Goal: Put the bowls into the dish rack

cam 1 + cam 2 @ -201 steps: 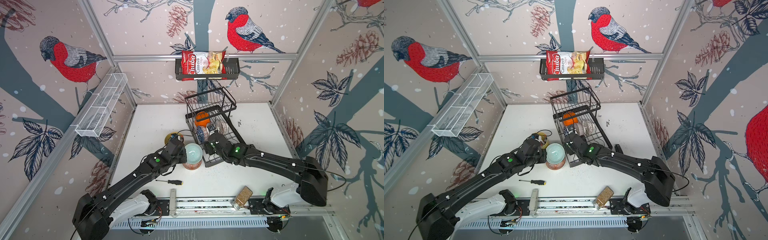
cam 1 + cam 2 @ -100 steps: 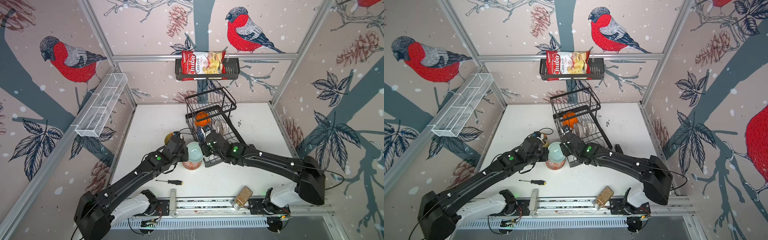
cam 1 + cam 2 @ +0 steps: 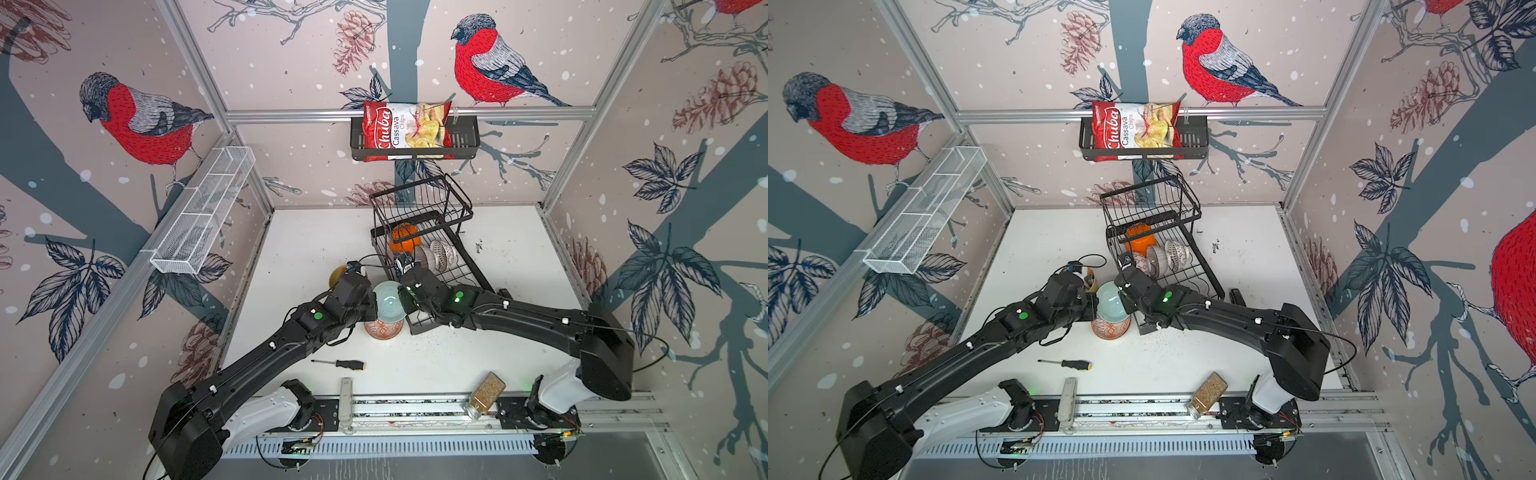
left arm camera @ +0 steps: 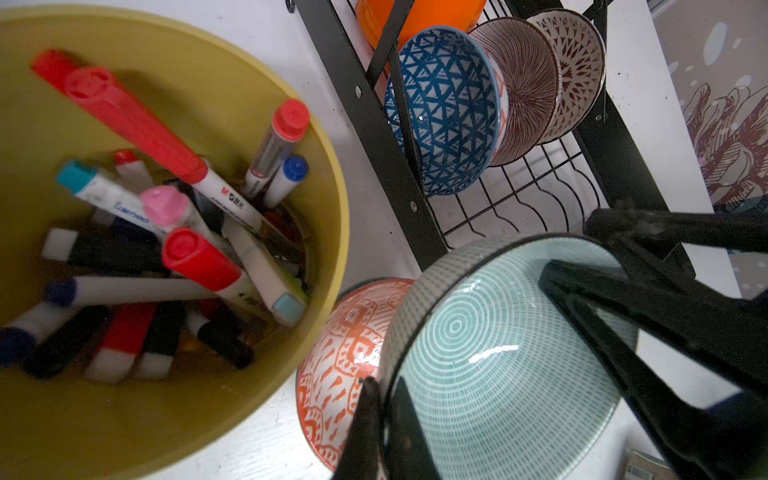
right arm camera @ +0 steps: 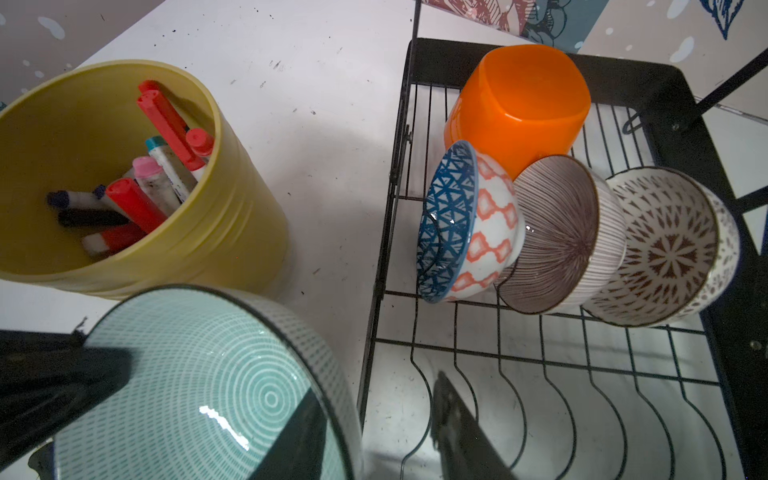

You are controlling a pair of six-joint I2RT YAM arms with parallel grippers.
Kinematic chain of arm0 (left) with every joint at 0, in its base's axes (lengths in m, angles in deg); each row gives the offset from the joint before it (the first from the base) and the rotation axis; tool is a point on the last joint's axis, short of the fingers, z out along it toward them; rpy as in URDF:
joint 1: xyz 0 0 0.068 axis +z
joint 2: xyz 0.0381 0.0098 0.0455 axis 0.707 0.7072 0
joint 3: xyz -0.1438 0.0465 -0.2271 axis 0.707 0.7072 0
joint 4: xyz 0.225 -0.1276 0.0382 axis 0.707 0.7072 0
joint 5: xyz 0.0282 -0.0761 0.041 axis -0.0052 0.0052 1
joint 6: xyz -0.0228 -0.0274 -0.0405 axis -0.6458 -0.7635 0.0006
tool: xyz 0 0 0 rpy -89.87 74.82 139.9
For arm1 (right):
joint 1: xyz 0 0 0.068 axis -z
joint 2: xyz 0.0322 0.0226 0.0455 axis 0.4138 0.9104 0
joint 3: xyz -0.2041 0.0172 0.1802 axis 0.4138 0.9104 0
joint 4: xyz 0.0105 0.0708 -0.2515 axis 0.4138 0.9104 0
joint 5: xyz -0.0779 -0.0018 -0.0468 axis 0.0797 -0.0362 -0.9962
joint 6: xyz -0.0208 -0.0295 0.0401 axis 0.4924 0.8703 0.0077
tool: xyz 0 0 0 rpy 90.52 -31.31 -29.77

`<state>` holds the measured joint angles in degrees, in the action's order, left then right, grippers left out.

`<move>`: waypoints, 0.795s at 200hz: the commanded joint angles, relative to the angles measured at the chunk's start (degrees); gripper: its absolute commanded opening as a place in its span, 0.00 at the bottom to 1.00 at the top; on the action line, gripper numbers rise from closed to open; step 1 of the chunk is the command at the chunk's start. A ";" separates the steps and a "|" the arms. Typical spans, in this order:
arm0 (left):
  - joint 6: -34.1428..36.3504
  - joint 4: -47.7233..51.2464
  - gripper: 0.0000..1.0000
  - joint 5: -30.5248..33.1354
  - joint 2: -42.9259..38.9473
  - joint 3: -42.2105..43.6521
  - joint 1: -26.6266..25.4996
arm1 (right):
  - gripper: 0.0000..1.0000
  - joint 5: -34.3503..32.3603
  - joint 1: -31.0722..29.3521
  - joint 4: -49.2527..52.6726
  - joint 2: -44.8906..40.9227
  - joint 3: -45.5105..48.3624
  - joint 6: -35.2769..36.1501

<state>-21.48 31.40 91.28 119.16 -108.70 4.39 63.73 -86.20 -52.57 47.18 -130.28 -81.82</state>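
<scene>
The pale teal round ceramic bowl hangs tilted at the centre of both top views. It is above an orange-patterned ceramic bowl on the white tabletop, just lower left of the black wire dish rack. The left arm's fingers clamp its left rim. The right arm's fingers stand apart astride the rack-side rim, one inside, one outside.

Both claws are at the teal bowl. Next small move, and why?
Probably close the right claw fully on the rim of the teal bowl. Its jaws straddle that rim with a gap showing, while the left claw clamps the opposite edge, holding it tilted over a patterned bowl. Releasing left before that could drop it.
</scene>
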 commanded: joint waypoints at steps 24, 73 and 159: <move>0.86 -4.00 0.00 -0.37 -0.01 -0.16 -0.01 | 0.30 -1.68 0.05 0.35 0.45 -0.38 -0.10; 1.09 -4.66 0.00 -0.15 0.12 0.19 0.00 | 0.16 -1.90 -0.15 0.42 0.25 -0.25 0.04; 1.57 -6.04 0.20 -0.46 -0.33 0.21 -0.01 | 0.00 -7.37 -0.30 2.45 -1.06 -0.05 -0.24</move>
<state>-19.75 28.08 91.39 119.35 -108.24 4.39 63.10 -86.64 -50.76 46.94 -130.41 -81.58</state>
